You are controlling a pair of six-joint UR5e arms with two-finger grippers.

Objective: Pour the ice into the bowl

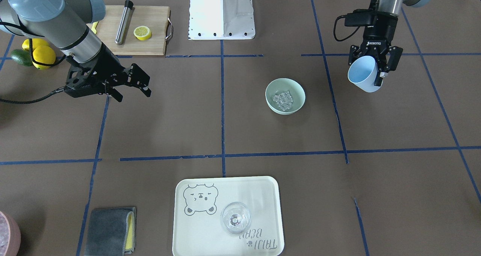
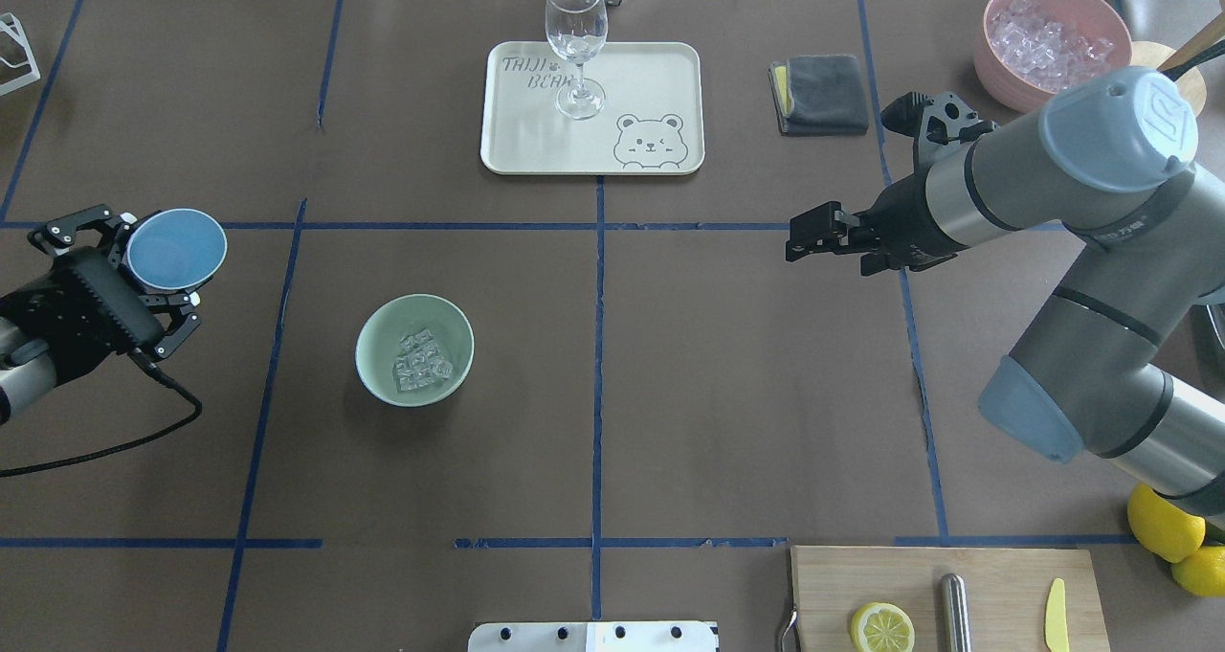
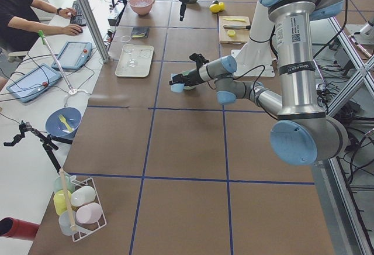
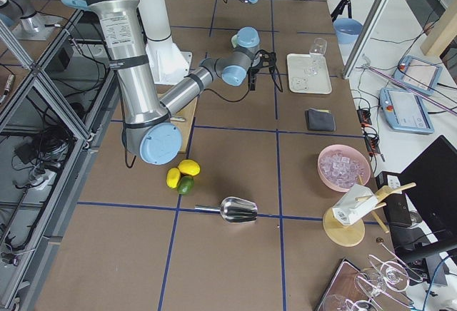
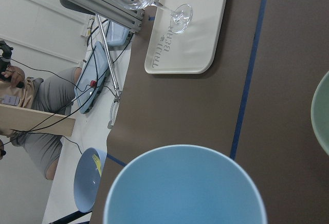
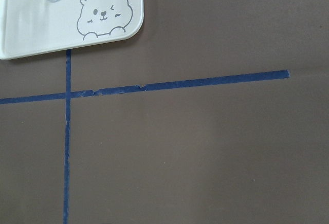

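The pale mint-green bowl (image 2: 457,331) (image 1: 297,88) stands on the brown table, left of centre in the overhead view. A small cluster of clear ice (image 2: 421,360) (image 1: 282,100) lies in its bottom. My left gripper (image 2: 163,264) (image 1: 370,73) is shut on a light blue cup (image 2: 177,250) (image 1: 362,75), held tilted above the table, to the left of the bowl and apart from it. The left wrist view shows the cup's inside (image 5: 185,193) with no ice in it, and the bowl's rim (image 5: 321,111) at the right edge. My right gripper (image 2: 792,247) (image 1: 135,92) hovers open and empty, right of centre.
A cream bear tray (image 2: 651,78) with a wine glass (image 2: 576,49) is at the far middle. A grey cloth (image 2: 821,92) and a pink container of ice (image 2: 1053,39) are far right. A cutting board (image 2: 995,575) with a lemon half, and lemons (image 2: 1163,523), are near right.
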